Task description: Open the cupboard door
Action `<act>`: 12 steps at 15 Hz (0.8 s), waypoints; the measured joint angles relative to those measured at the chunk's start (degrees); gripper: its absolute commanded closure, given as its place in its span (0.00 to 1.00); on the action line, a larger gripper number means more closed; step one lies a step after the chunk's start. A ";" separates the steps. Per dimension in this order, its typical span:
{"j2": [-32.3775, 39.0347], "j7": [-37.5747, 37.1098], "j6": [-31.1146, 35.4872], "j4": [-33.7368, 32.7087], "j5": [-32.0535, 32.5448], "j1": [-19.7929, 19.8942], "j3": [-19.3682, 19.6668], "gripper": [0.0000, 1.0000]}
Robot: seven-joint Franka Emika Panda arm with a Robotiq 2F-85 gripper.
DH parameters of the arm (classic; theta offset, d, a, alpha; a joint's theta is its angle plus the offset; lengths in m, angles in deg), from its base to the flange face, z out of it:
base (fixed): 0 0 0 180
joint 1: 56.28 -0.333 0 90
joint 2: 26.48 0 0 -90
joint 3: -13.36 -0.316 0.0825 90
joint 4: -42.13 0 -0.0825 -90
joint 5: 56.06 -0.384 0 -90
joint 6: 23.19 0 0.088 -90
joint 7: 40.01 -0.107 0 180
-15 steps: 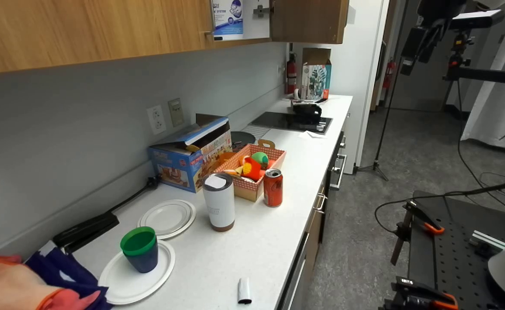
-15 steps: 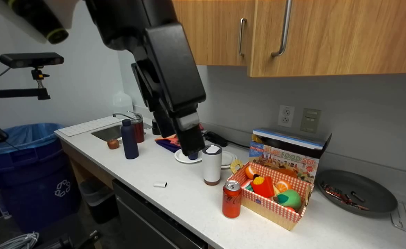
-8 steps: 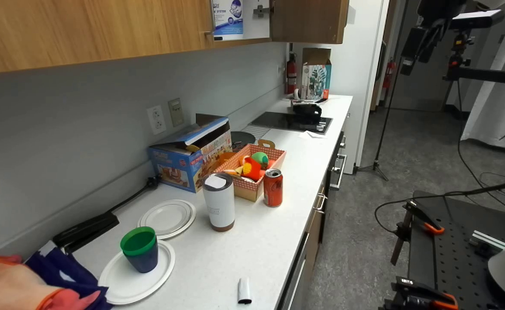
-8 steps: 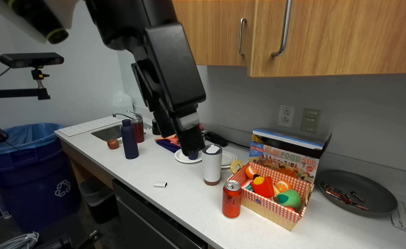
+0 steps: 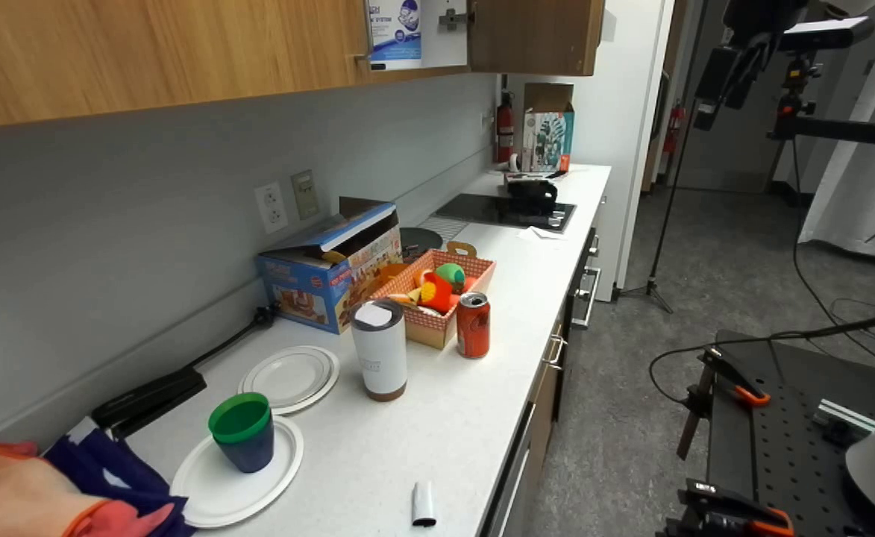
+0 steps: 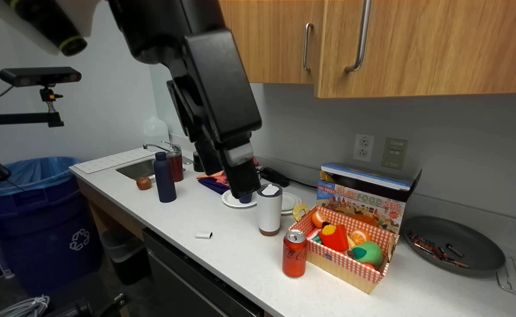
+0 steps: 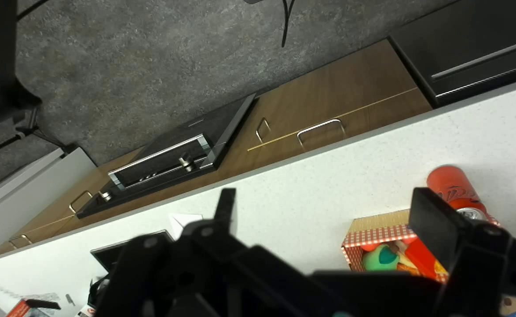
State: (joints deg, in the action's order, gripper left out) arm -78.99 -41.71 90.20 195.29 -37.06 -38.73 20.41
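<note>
The plain brown cupboard door (image 5: 534, 33) hangs swung out from the wall cupboard, with the cupboard's inside showing beside it. Its front face also shows in an exterior view (image 6: 438, 48), with a long metal handle (image 6: 361, 37) near its left edge. The neighbouring wooden door (image 5: 154, 52) is shut. A white-and-blue sheet or box (image 5: 396, 33) stands at the cupboard opening. My gripper (image 7: 328, 202) is open and empty, its fingers wide apart. In an exterior view the gripper (image 5: 722, 108) hangs over the floor side, well apart from the door. The door is out of the wrist view.
The white counter (image 5: 422, 418) bears a white tumbler (image 5: 379, 350), a red can (image 5: 474, 324), a basket of toy food (image 6: 345, 259), a box (image 5: 333, 265), plates and cups. A dark pan (image 6: 455, 246) lies farther along. A camera arm (image 5: 840, 130) stands behind my gripper.
</note>
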 measured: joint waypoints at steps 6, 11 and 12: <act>-0.01 0.00 -0.62 0.02 -0.25 -0.30 -0.03 0.00; -1.50 0.17 -7.09 -1.71 -3.92 -3.78 -0.95 0.00; -1.88 0.51 -8.82 -2.26 -5.40 -5.10 -1.07 0.00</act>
State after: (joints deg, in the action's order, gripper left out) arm -80.87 -41.20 81.37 193.03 -42.45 -43.83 19.34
